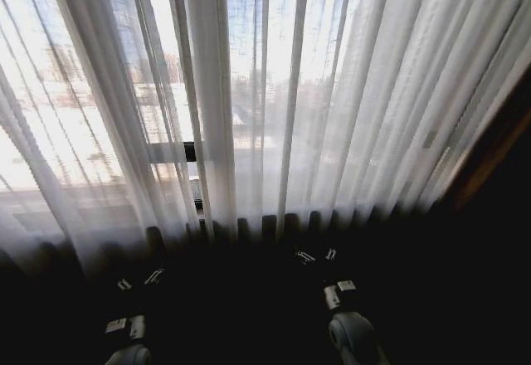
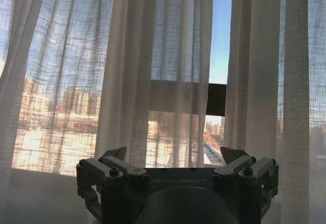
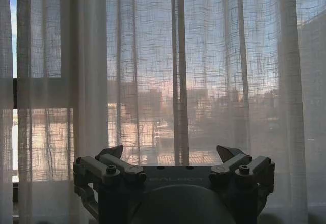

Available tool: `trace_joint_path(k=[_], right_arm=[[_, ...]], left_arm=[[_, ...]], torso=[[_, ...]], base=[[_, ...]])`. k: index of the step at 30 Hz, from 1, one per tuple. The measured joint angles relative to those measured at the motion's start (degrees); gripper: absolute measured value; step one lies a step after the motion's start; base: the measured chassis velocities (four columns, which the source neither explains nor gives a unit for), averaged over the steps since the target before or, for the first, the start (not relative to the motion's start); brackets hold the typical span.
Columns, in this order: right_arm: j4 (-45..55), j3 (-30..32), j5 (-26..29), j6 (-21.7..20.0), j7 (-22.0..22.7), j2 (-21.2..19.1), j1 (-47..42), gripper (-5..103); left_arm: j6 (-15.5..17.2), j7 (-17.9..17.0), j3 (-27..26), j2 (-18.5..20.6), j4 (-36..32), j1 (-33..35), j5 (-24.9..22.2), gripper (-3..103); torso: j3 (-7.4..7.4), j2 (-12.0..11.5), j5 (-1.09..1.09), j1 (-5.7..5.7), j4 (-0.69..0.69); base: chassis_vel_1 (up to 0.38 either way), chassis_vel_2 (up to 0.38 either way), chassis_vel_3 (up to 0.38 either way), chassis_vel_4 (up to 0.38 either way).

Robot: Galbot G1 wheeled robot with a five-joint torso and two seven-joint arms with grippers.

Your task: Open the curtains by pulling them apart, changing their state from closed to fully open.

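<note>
Head view: the curtains (image 1: 249, 99) hang across the whole window, sheer white panels in long vertical pleats, drawn nearly shut, with a narrow gap between them at about 10 o'clock of centre where a short piece of the black window frame bar (image 1: 190, 151) shows. Their hems reach down to the dark lower part of the picture. The left gripper (image 1: 139, 279) sits low at about 7 o'clock and the right gripper (image 1: 318, 255) at about 5 o'clock, both short of the fabric, both dim (only pale glints mark the fingers).

Left wrist view: the left gripper (image 2: 175, 155) is spread wide, fingertips (image 2: 118, 152) far apart, holding nothing. The curtains (image 2: 127, 71) hang ahead of it, apart from the fingers. A slit between two panels at about 1 o'clock shows blue sky and the black window frame bar (image 2: 216, 99).

Right wrist view: the right gripper (image 3: 173, 152) is likewise spread wide and empty, its fingertips (image 3: 229, 152) clear of the cloth. The curtains (image 3: 204, 71) cover the window in front of it, with buildings faintly visible through the weave.
</note>
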Motion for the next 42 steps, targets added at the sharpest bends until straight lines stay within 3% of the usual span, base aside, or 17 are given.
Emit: trace_joint_path(k=[29, 42], right_arm=[[-2.0, -1.01, -2.61, 3.33, -1.75, 1.13, 0.83, 100], [-4.71, -4.45, -5.08, 3.83, 2.07, -0.32, 5.69, 100]], left_arm=[[0.0, 0.0, 0.01, 0.0, 0.0, -0.02, 0.0, 100], [0.0, 0.0, 0.0, 0.0, 0.0, 0.02, 0.0, 100]], torso=[[0.01, 0.0, -0.02, 0.03, -0.01], [-0.04, 0.06, 0.0, -0.11, 0.01]], base=[[-0.333, 0.33, 0.341, -0.339], [-0.016, 0.016, 0.001, -0.014]])
